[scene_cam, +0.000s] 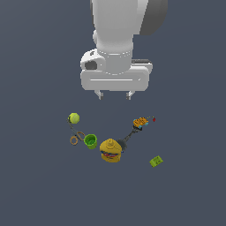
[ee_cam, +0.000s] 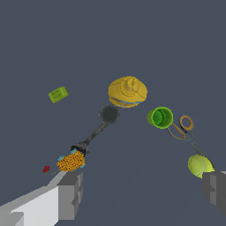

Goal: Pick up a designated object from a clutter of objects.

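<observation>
The hand (scene_cam: pixel 114 94) hung wide open and empty above the scissors (scene_cam: pixel 76 136), which lay between ball (scene_cam: pixel 73 118) and cup (scene_cam: pixel 90 141)

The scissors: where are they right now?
The scissors lie toward the exterior view's left, between the yellow-green ball and the green cup, ring handles beside the cup.
</observation>
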Available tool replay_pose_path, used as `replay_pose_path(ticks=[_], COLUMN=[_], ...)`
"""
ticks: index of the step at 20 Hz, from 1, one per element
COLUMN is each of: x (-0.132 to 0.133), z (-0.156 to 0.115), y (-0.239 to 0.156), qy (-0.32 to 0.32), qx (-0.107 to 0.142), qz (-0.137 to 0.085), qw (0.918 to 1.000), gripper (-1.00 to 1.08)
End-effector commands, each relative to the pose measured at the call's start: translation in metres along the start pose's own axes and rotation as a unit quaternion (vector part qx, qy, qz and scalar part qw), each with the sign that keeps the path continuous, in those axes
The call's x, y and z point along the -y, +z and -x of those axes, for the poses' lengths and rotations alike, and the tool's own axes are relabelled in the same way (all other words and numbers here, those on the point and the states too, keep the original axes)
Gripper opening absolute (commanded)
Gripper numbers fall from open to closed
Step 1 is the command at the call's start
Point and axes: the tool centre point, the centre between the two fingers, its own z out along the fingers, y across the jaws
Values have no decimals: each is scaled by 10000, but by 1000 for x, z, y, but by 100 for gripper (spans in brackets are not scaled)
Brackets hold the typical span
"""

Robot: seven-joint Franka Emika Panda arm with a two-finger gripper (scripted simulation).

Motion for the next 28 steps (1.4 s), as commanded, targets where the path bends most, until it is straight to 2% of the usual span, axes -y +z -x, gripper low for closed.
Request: replay_pose_path(ticks=[1, 10, 17, 22, 28], x=[0, 16, 14, 0, -33], z=[0, 0, 0, -3, -8], y=[0, 12, 13, 26, 55], qy=[0, -147, -158, -246, -460], qx=[0, 77, 76, 80, 97], qz=[0, -105, -96, -51, 38], qw=[10000, 9998, 9998, 9997, 9989], gripper=[100, 100, 100, 100, 100])
